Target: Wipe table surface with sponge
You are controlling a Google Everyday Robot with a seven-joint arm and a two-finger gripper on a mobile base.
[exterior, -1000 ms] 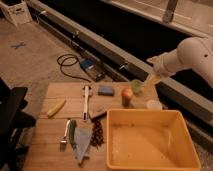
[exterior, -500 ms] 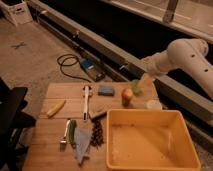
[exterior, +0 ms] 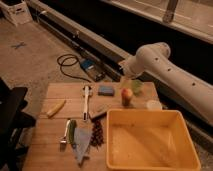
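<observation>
One white robot arm (exterior: 167, 67) reaches in from the right, its gripper (exterior: 125, 71) hanging over the far edge of the wooden table (exterior: 47, 142); how wide it stands I cannot tell. The small blue rectangular sponge (exterior: 106, 90) lies on the table just below and left of the gripper, apart from it. Beneath the gripper sit a reddish apple (exterior: 127, 96) and a pale green cup (exterior: 136, 86); lower still, a big yellow plastic bin (exterior: 114, 145).

The gripper (exterior: 125, 76) hangs over the table's (exterior: 47, 131) far edge, above the apple (exterior: 127, 96) and green cup (exterior: 136, 86). Bare wood flanks the sponge (exterior: 105, 90) on its left. A yellow bin (exterior: 150, 142) blocks the near right.
</observation>
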